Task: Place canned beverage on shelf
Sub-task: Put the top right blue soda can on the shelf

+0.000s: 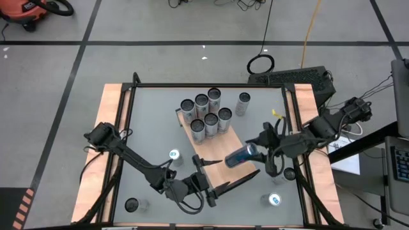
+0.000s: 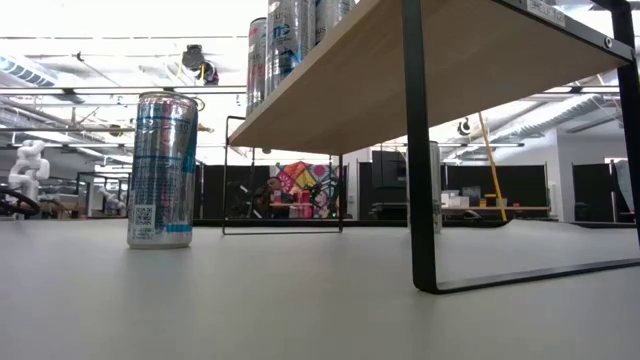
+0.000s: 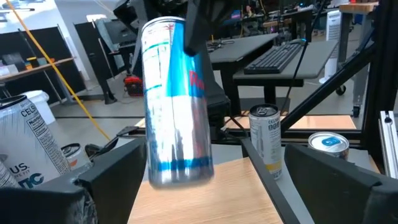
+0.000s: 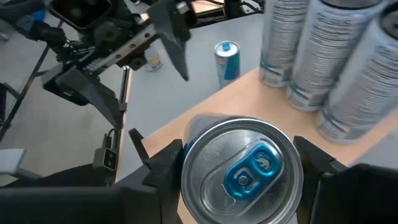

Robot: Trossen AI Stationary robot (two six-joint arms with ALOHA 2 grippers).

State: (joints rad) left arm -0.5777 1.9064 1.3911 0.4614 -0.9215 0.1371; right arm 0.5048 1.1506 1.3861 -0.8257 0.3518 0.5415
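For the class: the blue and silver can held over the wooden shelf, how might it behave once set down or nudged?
The can is tall and slim, so it would probably tip if set down tilted. Its smooth round metal wall would likely roll once on its side. Gripped by the right tool across its body, it seems stiff enough, though the shiny surface could slip. The shelf board below looks flat.

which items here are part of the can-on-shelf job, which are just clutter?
Job:
- blue can, held in right end effector over the shelf
- shelf
- cans already on shelf

Lying about:
- loose cans on table
- keyboard
- left end effector, open, waiting near the shelf's end
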